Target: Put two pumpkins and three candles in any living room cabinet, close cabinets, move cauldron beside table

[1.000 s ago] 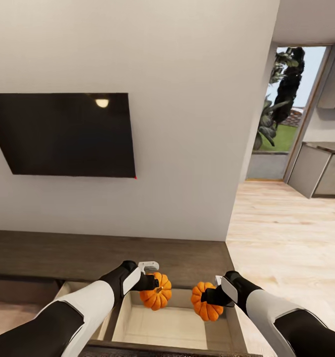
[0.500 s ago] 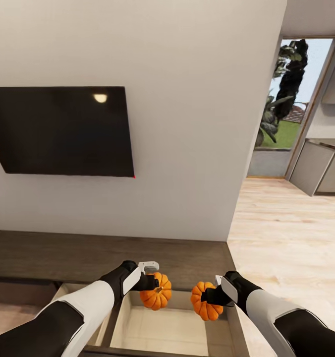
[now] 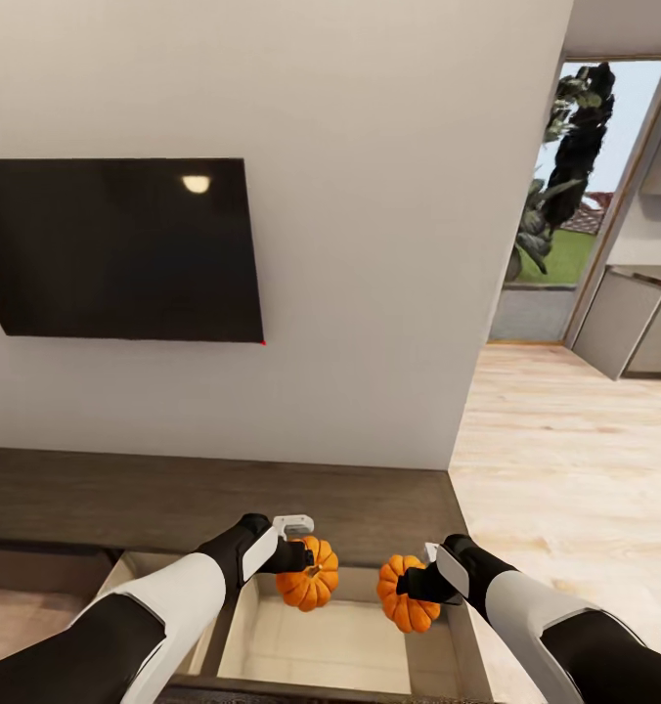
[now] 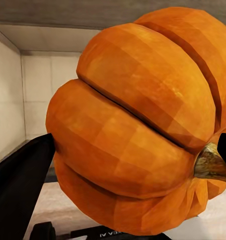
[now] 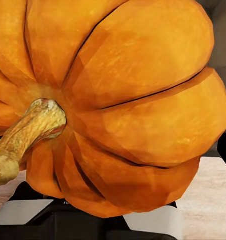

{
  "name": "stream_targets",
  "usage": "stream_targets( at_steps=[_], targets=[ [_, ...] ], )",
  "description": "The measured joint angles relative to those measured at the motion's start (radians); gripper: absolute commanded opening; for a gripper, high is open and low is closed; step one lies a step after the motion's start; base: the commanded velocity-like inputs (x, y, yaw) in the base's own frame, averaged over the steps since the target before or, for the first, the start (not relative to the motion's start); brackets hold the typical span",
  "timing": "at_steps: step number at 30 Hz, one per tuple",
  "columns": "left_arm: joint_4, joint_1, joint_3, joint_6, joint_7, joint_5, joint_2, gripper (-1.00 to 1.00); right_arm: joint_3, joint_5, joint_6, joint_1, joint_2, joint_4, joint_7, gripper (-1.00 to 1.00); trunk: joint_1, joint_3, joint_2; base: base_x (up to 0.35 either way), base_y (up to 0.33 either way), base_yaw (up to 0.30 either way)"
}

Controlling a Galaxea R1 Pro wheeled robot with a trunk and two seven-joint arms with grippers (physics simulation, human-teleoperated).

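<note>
- Head view, nearest: left gripper (image 3: 306, 562) clamped on left pumpkin (image 3: 309, 579), right gripper (image 3: 420, 585) clamped on right pumpkin (image 3: 405, 596), both hanging over the open drawer (image 3: 321, 640) at the right end of the cabinet (image 3: 203, 504).
- Left wrist view: left pumpkin (image 4: 138, 125) pinched between dark fingers (image 4: 17, 185), beige drawer floor behind it.
- Right wrist view: right pumpkin (image 5: 118, 105) held stem-sideways, filling most of the frame.
- Against the earlier pictures: same poses for arms and pumpkins; TV (image 3: 120, 249) and doorway (image 3: 565, 196) shifted slightly in frame, so only a small camera move, not a move of the things.
- Meaning for the task, as a judgement: approach finished, pumpkins lined up above the drawer, not yet released; lowering and letting go probably next, right one close to the drawer's right wall.
- Farther: wall with TV above the cabinet top; beyond the right end, wooden floor (image 3: 565, 460) leading to the doorway.
</note>
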Motion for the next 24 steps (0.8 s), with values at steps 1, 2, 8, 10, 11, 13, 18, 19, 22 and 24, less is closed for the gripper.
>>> stream_targets(
  at_steps=[1,2,8,10,11,13,18,19,22,24],
  targets=[
    [0.000,0.000,0.000,-0.001,0.000,0.001,0.000,-1.00,0.000,0.000,0.000,0.000,0.000,0.000,0.000,-1.00,0.000,-0.002,0.000,0.000,0.000,0.000],
    [0.000,0.000,0.000,-0.002,0.000,0.001,0.000,-1.00,0.001,0.000,0.000,0.000,0.000,0.000,0.000,-1.00,0.000,-0.003,0.000,0.000,0.000,0.000],
    [0.000,0.001,0.000,-0.004,0.000,0.001,0.000,-1.00,0.003,0.000,-0.001,0.000,0.000,0.000,0.000,-1.00,0.000,-0.013,0.000,0.000,0.000,0.000],
    [0.000,0.000,0.001,-0.004,0.000,0.000,0.000,-1.00,0.003,0.001,-0.001,0.000,0.000,0.000,0.000,-1.00,0.000,-0.016,0.000,0.000,0.000,0.000],
    [0.000,0.000,0.000,-0.004,0.000,0.001,0.000,-1.00,0.003,0.000,-0.001,0.000,0.000,0.000,0.000,-1.00,0.000,-0.018,0.000,0.000,0.000,0.000],
    [0.001,0.000,0.000,-0.005,0.000,0.001,0.000,-1.00,0.003,0.001,-0.001,0.000,0.000,0.000,0.000,-1.00,0.000,-0.021,0.000,0.000,0.000,0.000],
    [0.001,0.001,0.000,-0.010,-0.001,0.001,0.000,-1.00,0.004,0.001,-0.001,0.000,0.000,0.000,0.000,-1.00,0.000,-0.029,0.000,0.000,0.000,0.000],
    [0.001,0.001,0.000,-0.011,-0.001,0.001,0.000,-1.00,0.004,0.001,-0.001,0.000,0.000,0.000,0.000,-1.00,0.000,-0.031,0.000,0.000,0.000,0.000],
    [0.002,0.000,0.002,-0.018,-0.019,0.004,0.000,-1.00,0.004,0.001,-0.010,0.000,0.000,0.000,0.001,-1.00,0.000,-0.035,0.000,0.000,0.000,0.000],
    [0.005,0.001,0.002,-0.033,-0.039,0.006,0.000,-1.00,0.005,0.002,-0.019,0.000,0.000,0.000,0.001,-1.00,0.000,-0.039,0.000,0.000,0.000,0.000]
  ],
)
